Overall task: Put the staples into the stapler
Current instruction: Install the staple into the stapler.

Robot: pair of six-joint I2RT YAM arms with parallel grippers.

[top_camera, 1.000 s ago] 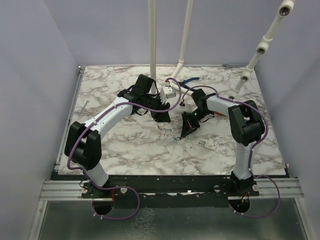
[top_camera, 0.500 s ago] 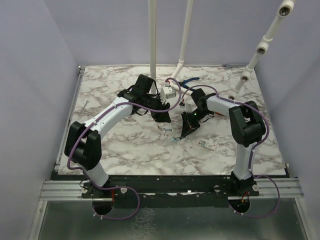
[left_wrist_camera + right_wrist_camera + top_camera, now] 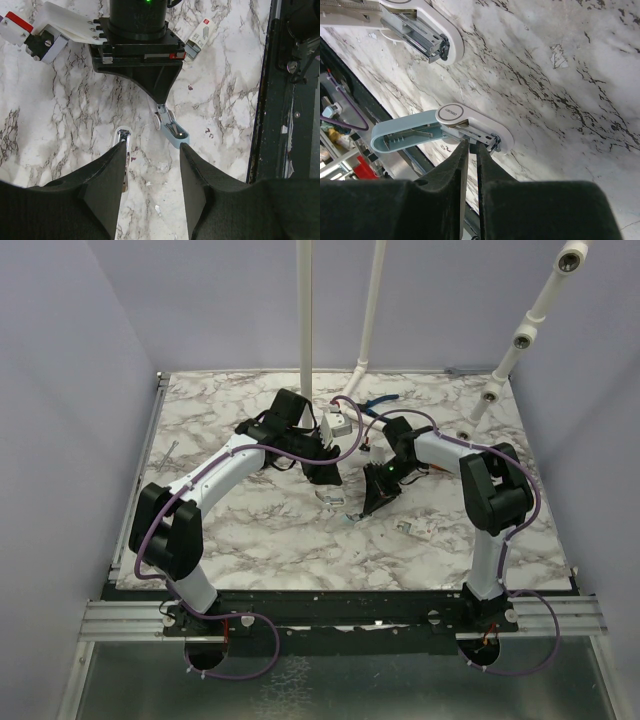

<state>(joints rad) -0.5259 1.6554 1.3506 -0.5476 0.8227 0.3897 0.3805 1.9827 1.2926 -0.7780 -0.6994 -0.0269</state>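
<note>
The stapler (image 3: 455, 122) lies open on the marble table, its pale blue lid (image 3: 405, 135) swung out and the metal track bare. It also shows as a small blue shape (image 3: 347, 516) in the top view and under the right wrist (image 3: 175, 134) in the left wrist view. My right gripper (image 3: 470, 144) points down at it. Its jaws are shut to a thin slit and the tips touch the metal track. I cannot make out any staples between them. My left gripper (image 3: 152, 147) hovers open just behind, with nothing between its fingers.
A second white-and-metal stapler-like piece (image 3: 420, 27) lies beside the left finger (image 3: 123, 145). A small white box with a red mark (image 3: 200, 36) sits right of the stapler (image 3: 412, 527). A blue-handled tool (image 3: 380, 400) and white poles (image 3: 305, 330) stand at the back.
The right gripper has shifted very slightly over the stapler. The left arm has not moved.
</note>
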